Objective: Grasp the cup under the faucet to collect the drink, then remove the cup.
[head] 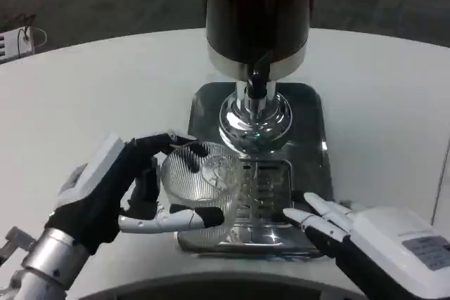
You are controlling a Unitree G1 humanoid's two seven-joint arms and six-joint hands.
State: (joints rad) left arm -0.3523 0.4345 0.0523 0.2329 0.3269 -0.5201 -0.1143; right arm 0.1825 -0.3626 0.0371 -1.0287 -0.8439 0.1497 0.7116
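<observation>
Ribbed clear cup (204,180) is gripped by left hand (123,191) above drip tray (309,124) — right hand (351,233) rested alongside, fingers spread, nothing held.

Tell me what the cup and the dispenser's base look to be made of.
Cup: clear ribbed plastic or glass; the base shows through it.
Dispenser base: polished metal, likely stainless steel; it is mirror-bright with reflections.

One cup (200,184), one drink dispenser (256,26), two hands: left hand (116,187), right hand (373,240).
</observation>
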